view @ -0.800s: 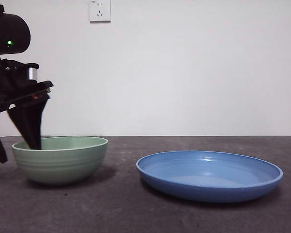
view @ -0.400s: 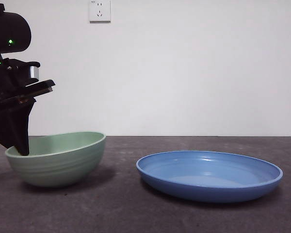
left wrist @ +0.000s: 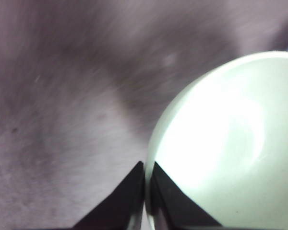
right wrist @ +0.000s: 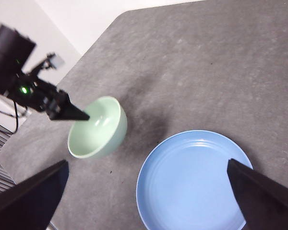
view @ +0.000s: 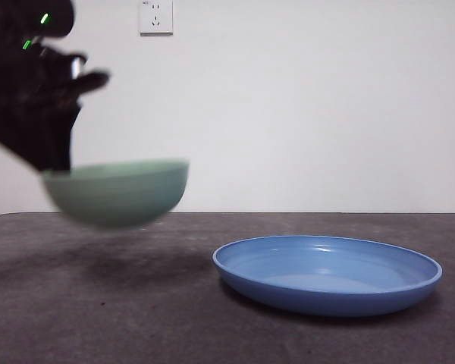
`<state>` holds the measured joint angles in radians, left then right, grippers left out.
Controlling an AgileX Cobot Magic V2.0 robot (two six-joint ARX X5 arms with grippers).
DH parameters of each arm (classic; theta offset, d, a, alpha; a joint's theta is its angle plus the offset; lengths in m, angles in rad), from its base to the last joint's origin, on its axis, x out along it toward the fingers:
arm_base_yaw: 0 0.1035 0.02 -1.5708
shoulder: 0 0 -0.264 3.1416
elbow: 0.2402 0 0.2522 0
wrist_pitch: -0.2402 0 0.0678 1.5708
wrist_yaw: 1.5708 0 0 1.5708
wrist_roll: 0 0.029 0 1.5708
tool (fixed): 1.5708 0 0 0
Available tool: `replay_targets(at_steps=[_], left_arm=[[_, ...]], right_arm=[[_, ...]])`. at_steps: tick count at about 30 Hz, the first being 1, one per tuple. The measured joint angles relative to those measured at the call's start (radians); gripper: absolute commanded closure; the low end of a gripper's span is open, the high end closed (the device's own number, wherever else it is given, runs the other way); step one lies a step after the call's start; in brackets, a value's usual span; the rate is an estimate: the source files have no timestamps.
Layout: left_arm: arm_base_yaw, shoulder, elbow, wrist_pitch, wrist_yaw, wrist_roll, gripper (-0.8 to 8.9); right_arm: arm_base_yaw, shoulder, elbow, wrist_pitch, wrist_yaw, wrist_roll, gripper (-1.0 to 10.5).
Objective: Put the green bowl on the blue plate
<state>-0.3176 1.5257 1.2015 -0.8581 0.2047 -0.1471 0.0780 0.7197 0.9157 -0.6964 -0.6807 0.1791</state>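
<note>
Blue and shiny, the blue plate (view: 327, 274) sits nearest you on the grey table (view: 136, 318), with nothing in it, waiting for the bowl. Further back and off to one side, the green bowl (view: 117, 192) hangs in the air above the table. Your left gripper (left wrist: 145, 184) pinches its rim, one jaw inside and one outside, so it can carry the bowl over. Your right gripper (right wrist: 144, 201) waits high up, spread wide, holding nothing.

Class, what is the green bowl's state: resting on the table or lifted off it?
Lifted: the green bowl hangs above the table, rim pinched by the left gripper.
</note>
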Motion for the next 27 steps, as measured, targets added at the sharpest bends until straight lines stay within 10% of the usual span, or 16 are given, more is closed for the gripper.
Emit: replay_targets(at_steps=[13,27], left_arm=[[-0.222,0.323,0.517,-0.218,0.000,-0.035,7.99],[-0.401,0.611,0.644,-0.166,0.000,-0.044,7.99]], right_arm=[[0.000,0.000,0.000,0.000,0.000,0.000,3.3],[0.000,0.000,0.000,0.000,0.000,0.000,3.3]])
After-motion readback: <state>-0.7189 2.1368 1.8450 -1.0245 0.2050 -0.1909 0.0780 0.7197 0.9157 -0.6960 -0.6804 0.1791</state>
